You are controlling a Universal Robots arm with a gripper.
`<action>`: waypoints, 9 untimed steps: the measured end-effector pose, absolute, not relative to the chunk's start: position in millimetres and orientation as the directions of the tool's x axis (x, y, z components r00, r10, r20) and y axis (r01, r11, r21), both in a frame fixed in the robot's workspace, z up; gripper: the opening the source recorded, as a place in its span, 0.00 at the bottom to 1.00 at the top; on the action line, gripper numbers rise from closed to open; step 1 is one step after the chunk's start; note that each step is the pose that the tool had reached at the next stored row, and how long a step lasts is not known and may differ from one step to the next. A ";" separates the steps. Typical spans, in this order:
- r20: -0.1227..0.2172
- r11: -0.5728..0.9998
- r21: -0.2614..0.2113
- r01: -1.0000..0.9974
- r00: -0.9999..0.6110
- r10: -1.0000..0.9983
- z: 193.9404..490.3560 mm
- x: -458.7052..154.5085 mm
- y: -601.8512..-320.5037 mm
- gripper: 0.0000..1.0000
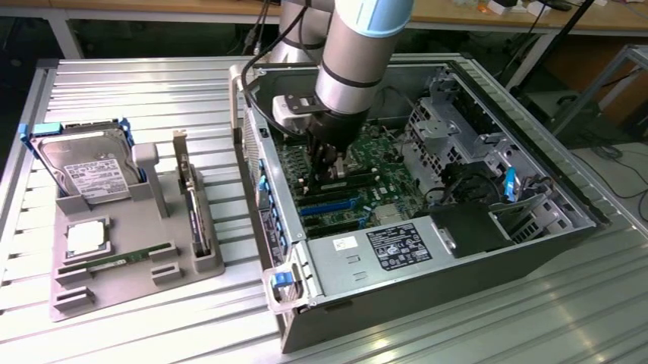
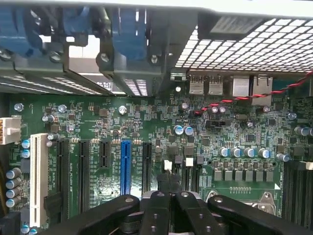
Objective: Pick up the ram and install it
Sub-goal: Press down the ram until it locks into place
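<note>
The gripper (image 2: 168, 196) is down inside the computer case (image 1: 426, 258), fingers clenched together right over the memory slots (image 2: 188, 171) on the motherboard (image 2: 146, 127) — looks like the seating step, calling for a straight, even press. One ram stick (image 1: 114, 263) lies out on the grey tray (image 1: 132, 284), and I can't tell whether another sits under the fingers; the drive cage (image 1: 445, 125) and cables (image 1: 466, 189) crowd beyond.

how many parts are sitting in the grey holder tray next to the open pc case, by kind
silver boxy hard drive with white label: 1
square silver processor chip: 1
long thin green ram stick: 1
upright expansion card with metal bracket: 1
total: 4
</note>
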State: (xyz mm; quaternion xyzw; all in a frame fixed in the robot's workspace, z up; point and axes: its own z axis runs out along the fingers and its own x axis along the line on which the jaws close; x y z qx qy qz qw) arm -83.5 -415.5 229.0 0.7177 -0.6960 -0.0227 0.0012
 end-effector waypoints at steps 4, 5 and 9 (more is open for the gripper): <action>-0.032 -0.031 0.034 -0.999 0.030 -0.999 230.7 -63.6 -415.7 0.11; -0.032 -0.031 0.033 -0.999 0.030 -0.999 231.5 -57.3 -415.7 0.11; -0.031 -0.031 0.034 -0.999 0.030 -0.999 233.2 -38.5 -415.8 0.11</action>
